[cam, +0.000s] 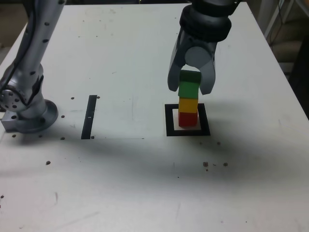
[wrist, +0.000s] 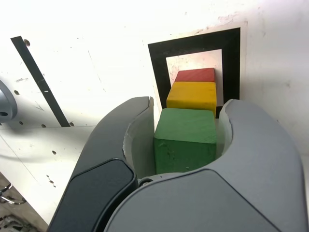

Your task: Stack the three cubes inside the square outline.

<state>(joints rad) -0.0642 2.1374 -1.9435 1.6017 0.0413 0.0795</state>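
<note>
The red (cam: 188,120), yellow (cam: 188,105) and green cubes (cam: 189,90) appear stacked inside the square outline (cam: 170,133); the pincer (cam: 191,87) pinches the green one, so releasing it likely remains.

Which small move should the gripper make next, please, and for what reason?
Probably open the gripper gently: its jaws are closed around the green cube, which appears to sit on the yellow cube, above the red one inside the black square.

The arm's upper part (cam: 207,19) is cut off.
</note>
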